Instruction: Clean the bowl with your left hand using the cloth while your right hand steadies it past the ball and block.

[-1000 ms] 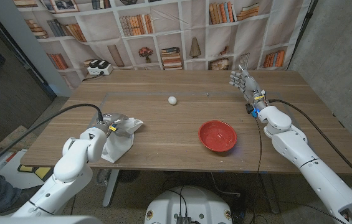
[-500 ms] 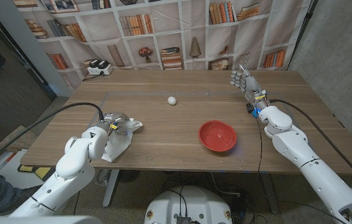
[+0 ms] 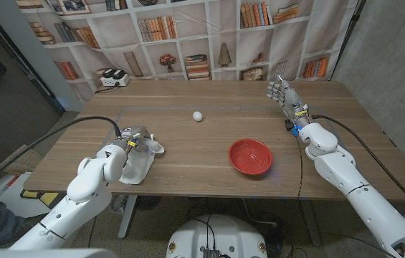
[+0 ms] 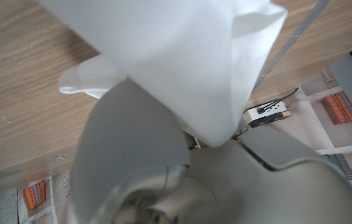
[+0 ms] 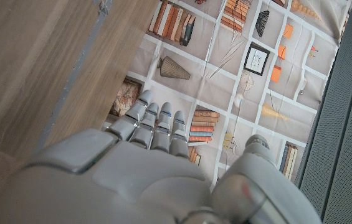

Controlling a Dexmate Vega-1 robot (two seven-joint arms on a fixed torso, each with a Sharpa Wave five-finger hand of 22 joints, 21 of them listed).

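Bowl (image 3: pixel 250 156) first: it's red, sitting upright near the front edge of the wooden table (image 3: pixel 188 154), a bit right of the middle, and nothing is touching it. Over on the left at about the same depth, the left hand (image 3: pixel 132 140) has the white cloth (image 3: pixel 137 161) bunched up in its fingers, with the rest of the fabric trailing down onto the tabletop and toward the front edge. From the left wrist view the cloth (image 4: pixel 182 56) is pinched in the hand, and you can't really make out the fingers themselves; there are folds of white fabric with the wood behind. Going further back, the small white ball (image 3: pixel 198 115) sits alone around the middle of the table, well apart from both the bowl and the cloth. The right hand (image 3: pixel 284 96) is off near the far right side, well beyond the bowl, held up above the surface with nothing in it. In the right wrist view the fingers (image 5: pixel 157 124) look straight and side by side, pointing toward the bookshelf backdrop (image 3: pixel 188 36) behind the table.
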